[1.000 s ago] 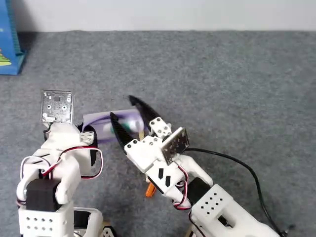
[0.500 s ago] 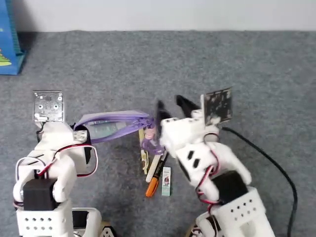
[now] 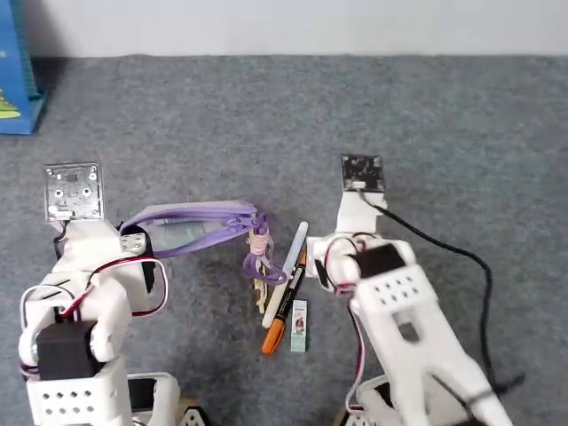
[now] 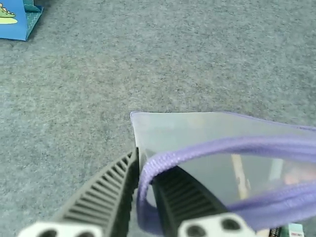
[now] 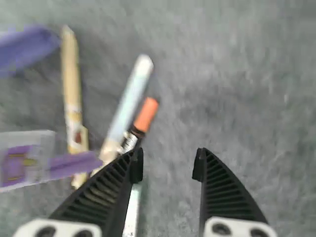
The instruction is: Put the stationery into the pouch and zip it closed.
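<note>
Everywhere, grey carpet [image 3: 444, 115] lies beneath the pouch [image 3: 184, 232], meeting a white wall [image 3: 266, 27].

Wide room over the grey surface [image 3: 417, 106] beyond both arms. Between the arms it's tight: the pouch [image 3: 191, 226], pinched in the left tool [image 4: 144, 165], stretches across to the pens [image 3: 286, 297] and eraser [image 3: 299, 326]. A black cable [image 3: 448, 257] loops outside the right arm, and a blue box [image 3: 16, 80] blocks the far left corner.

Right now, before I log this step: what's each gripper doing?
Left gripper: jaws shut on the pouch, at its purple zipper edge.
Right gripper: jaws open, holding nothing.
</note>
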Available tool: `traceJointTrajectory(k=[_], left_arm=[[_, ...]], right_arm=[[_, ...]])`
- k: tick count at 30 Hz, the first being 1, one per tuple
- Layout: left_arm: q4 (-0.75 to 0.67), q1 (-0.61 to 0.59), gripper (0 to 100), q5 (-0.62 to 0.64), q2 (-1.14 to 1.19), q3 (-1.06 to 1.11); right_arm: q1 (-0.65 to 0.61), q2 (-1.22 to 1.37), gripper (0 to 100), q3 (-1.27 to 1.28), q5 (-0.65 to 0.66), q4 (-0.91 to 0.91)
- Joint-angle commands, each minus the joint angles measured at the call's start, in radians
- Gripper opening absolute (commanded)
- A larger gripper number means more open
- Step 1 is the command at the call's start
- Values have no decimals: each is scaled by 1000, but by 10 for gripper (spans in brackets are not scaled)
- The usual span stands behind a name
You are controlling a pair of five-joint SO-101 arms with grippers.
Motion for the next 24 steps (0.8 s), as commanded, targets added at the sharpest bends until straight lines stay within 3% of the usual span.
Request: traceJointTrajectory(k=[1, 17, 24], left_arm=[[-3, -2, 11, 5, 0, -33], [-2, 0, 11, 5, 0, -28], [2, 0, 11, 5, 0, -27]], right_arm=[[-19, 110, 162, -68, -38, -53], [-87, 348, 162, -71, -46, -395], [-59, 450, 162, -71, -44, -403]])
